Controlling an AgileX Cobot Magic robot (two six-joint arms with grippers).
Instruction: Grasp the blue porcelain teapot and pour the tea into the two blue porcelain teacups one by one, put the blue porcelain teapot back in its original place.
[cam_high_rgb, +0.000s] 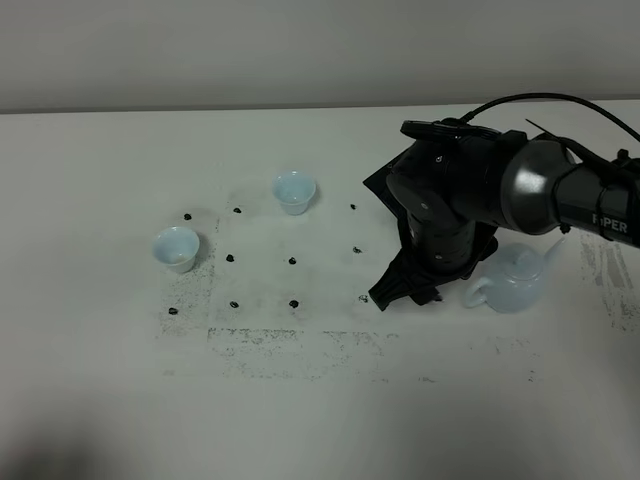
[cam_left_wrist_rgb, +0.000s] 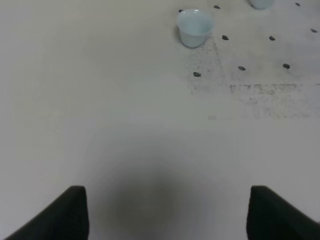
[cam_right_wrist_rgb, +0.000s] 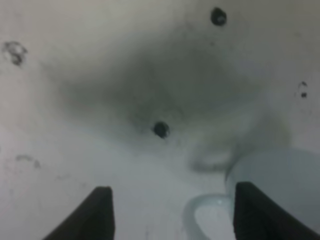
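Right tool open, low over desk. Teapot upright just beside it, handle between the spread fingers (contact unclear). Left tool open, empty.

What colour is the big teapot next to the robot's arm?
The teapot is a shiny, very pale blue, almost white. It shows best in the exterior high view.

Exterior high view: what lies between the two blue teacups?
No object: between the left teacup and the farther teacup lies only table with a small black dot mark, shown in the exterior high view.
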